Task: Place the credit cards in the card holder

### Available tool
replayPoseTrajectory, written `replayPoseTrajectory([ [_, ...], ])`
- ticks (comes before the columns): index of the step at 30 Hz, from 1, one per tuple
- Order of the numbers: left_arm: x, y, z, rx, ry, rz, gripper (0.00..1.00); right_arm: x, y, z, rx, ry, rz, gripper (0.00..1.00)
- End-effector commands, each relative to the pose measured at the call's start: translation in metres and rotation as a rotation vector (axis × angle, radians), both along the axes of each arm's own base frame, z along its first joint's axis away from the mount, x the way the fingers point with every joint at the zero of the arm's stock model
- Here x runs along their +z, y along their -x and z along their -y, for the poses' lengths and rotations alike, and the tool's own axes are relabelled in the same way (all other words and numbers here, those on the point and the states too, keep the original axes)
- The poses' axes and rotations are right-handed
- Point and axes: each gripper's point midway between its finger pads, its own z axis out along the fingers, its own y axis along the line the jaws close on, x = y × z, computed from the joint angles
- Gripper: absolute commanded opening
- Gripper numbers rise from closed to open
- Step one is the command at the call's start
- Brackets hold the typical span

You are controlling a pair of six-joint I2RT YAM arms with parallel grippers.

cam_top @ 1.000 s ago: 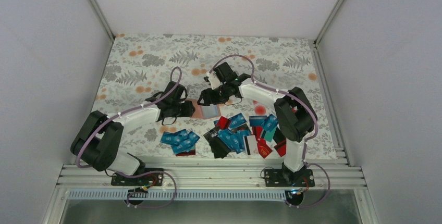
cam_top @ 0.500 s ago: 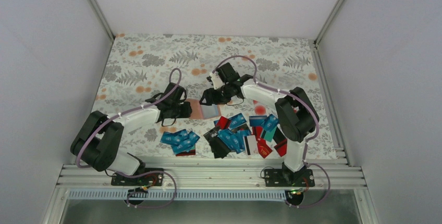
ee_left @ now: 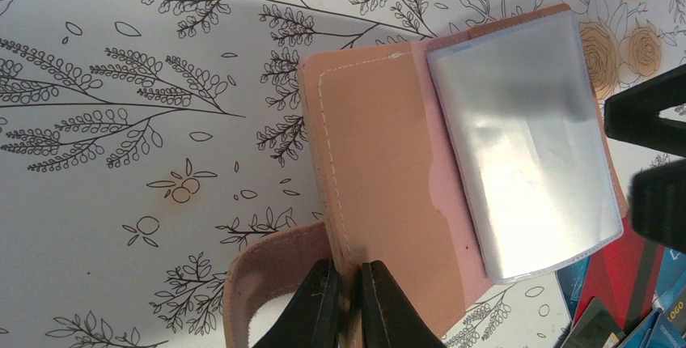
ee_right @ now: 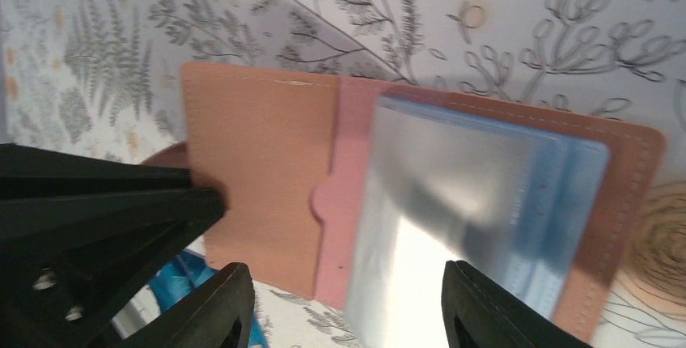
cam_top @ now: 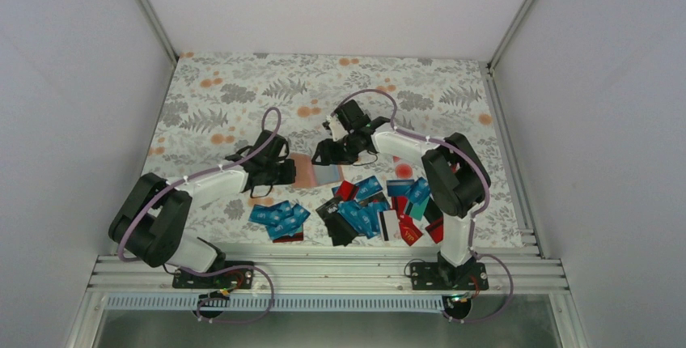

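The tan-pink card holder [cam_top: 317, 171] lies open on the floral table, its clear plastic sleeves [ee_left: 526, 162] showing. My left gripper [ee_left: 348, 303] is shut on the holder's left cover edge [ee_left: 364, 170]; in the top view the left gripper [cam_top: 293, 171] sits at the holder's left side. My right gripper [ee_right: 344, 307] is open and empty, hovering just above the holder [ee_right: 267, 170] and its sleeves [ee_right: 469, 218]; in the top view the right gripper [cam_top: 323, 154] is at the holder's far edge. The credit cards [cam_top: 372, 202], blue, teal, red and black, lie in a heap in front.
A second small pile of blue cards [cam_top: 279, 218] lies front left of the holder. A few cards [ee_left: 623, 307] show at the left wrist view's lower right corner. White walls enclose the table on three sides; a metal rail [cam_top: 323, 271] runs along the near edge.
My right gripper has shifted slightly forward and lower toward the open holder. My left gripper has closed on the cover and barely moved.
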Motion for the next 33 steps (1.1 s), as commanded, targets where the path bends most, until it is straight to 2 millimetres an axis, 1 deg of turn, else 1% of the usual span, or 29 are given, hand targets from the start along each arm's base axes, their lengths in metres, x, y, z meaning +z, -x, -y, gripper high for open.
replayPoseTrajectory([
  [1, -0.002, -0.002, 0.000, 0.004, -0.006, 0.011, 0.08, -0.017, -0.005, 0.019, -0.035, 0.097, 0.006, 0.60],
  [20, -0.012, -0.002, 0.002, 0.009, -0.006, -0.005, 0.07, -0.036, 0.003, 0.026, -0.028, 0.126, -0.030, 0.67],
  [27, -0.013, -0.002, 0.002, 0.009, -0.003, -0.006, 0.07, -0.023, 0.005, 0.019, -0.017, 0.080, -0.025, 0.66],
  [33, -0.012, -0.003, 0.003, 0.008, 0.001, -0.003, 0.07, -0.004, 0.007, 0.004, 0.022, 0.019, 0.004, 0.66],
])
